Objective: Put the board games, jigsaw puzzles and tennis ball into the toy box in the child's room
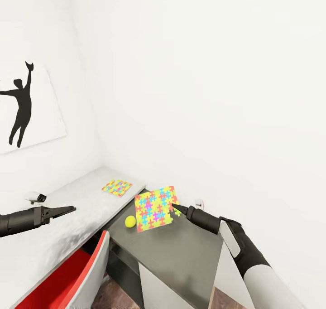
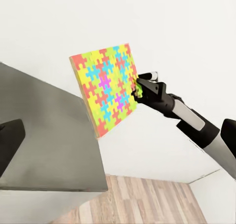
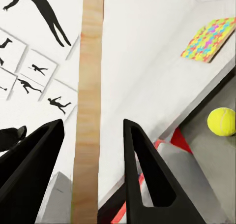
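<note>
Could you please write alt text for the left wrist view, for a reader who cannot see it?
The right pincer grips one edge of a multicoloured jigsaw puzzle, which is held tilted in the air beside the dark-grey table. Behind is a white wall, with wood-plank floor below the table's end.

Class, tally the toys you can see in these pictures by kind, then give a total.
Jigsaw puzzles: 2, the held jigsaw puzzle in the right gripper and the far jigsaw puzzle flat on the light table.
Tennis ball: 1.
Total: 3 toys.
</note>
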{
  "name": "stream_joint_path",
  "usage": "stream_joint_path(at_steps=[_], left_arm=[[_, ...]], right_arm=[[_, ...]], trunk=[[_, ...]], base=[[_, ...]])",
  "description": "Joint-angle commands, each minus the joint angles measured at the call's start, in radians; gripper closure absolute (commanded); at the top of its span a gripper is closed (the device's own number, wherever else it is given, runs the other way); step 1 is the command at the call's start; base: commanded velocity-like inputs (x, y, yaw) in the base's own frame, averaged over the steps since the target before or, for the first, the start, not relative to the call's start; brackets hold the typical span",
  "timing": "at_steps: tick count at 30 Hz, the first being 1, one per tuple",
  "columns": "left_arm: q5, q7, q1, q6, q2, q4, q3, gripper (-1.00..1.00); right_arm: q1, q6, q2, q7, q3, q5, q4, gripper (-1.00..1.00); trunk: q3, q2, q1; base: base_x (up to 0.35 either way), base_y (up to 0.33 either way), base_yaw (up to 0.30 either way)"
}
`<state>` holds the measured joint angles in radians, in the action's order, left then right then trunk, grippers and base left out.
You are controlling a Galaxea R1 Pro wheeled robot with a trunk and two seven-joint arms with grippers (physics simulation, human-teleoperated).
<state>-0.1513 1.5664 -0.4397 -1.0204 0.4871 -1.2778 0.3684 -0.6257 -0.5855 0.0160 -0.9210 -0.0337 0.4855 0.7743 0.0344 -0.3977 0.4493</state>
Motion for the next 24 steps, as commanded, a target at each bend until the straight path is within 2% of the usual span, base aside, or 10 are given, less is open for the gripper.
stream_joint_path(at_steps=[1, 4, 5, 7, 10, 15, 24], left_arm=[[0.001, 0.004, -0.001, -0.011, 0.0, 0.0, 0.002, -1.0], [0.001, 0.004, 0.001, -0.01, 0.001, 0.0, 0.018, -1.0], [0.001, 0.004, 0.004, -0.01, 0.003, 0.0, 0.029, -1.0], [0.002, 0.004, 0.01, -0.01, 0.007, 0.0, 0.051, -1.0], [0.002, 0.004, 0.013, -0.01, 0.011, 0.0, 0.065, -1.0], [0.003, 0.004, 0.015, -0.01, 0.013, 0.0, 0.071, -1.0], [0.004, 0.004, 0.015, -0.01, 0.013, 0.0, 0.072, -1.0]], right_arm=[[-0.009, -0.024, 0.006, 0.004, -0.003, -0.001, 0.01, 1.0], [-0.069, -0.128, 0.032, 0.071, -0.003, -0.007, 0.05, 1.0], [-0.092, -0.159, 0.038, 0.115, -0.004, -0.007, 0.058, 1.0], [-0.131, -0.195, 0.046, 0.214, -0.005, -0.001, 0.066, 1.0], [-0.166, -0.217, 0.059, 0.31, -0.006, 0.004, 0.069, 1.0], [-0.181, -0.22, 0.07, 0.352, -0.007, 0.007, 0.074, 1.0], [-0.183, -0.217, 0.071, 0.356, -0.004, 0.007, 0.077, 1.0]], trunk=[[0.003, -0.002, 0.001], [0.004, -0.002, 0.001], [0.004, -0.002, 0.001], [0.005, -0.002, 0.001], [0.007, -0.002, 0.001], [0.009, -0.002, 0.001], [0.009, -0.002, 0.001]], base=[[-0.003, 0.001, 0.286], [-0.002, 0.001, 0.286], [-0.001, 0.0, 0.286], [0.0, 0.0, 0.286], [-0.002, 0.0, 0.274], [-0.06, 0.0, 0.122], [-0.038, 0.0, 0.009]])
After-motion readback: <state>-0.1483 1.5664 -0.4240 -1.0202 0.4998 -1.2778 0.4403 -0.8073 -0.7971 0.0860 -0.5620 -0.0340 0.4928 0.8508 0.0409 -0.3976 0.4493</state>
